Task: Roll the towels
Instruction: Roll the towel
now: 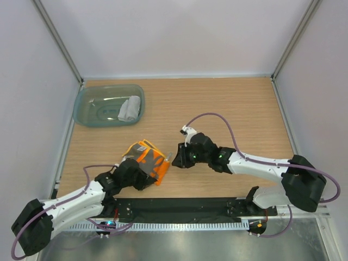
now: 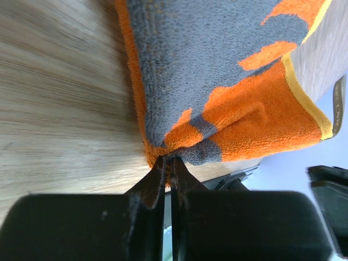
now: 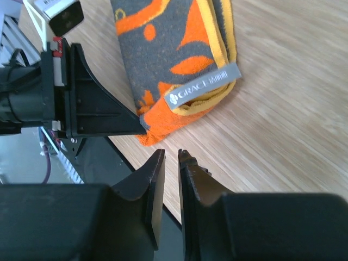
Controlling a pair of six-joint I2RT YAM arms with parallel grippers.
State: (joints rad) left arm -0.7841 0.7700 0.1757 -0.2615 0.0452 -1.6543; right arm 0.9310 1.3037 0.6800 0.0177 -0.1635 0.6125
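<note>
The orange towel (image 1: 149,159) with its grey face lies folded on the wooden table near the front, between the two arms. My left gripper (image 1: 147,176) (image 2: 168,160) is shut on that towel's (image 2: 217,70) near corner. My right gripper (image 1: 173,159) (image 3: 167,155) hovers just right of the towel (image 3: 168,54), a short way from the pinched corner; its jaws stand a narrow gap apart with nothing between them. The light grey towel (image 1: 129,109) sits as a short roll inside the teal tub (image 1: 89,106) at the back left.
A grey label (image 3: 204,89) sticks out from the orange towel's edge. A black base strip (image 1: 179,209) runs along the table's near edge, close under both grippers. White walls and metal posts close in the table on three sides.
</note>
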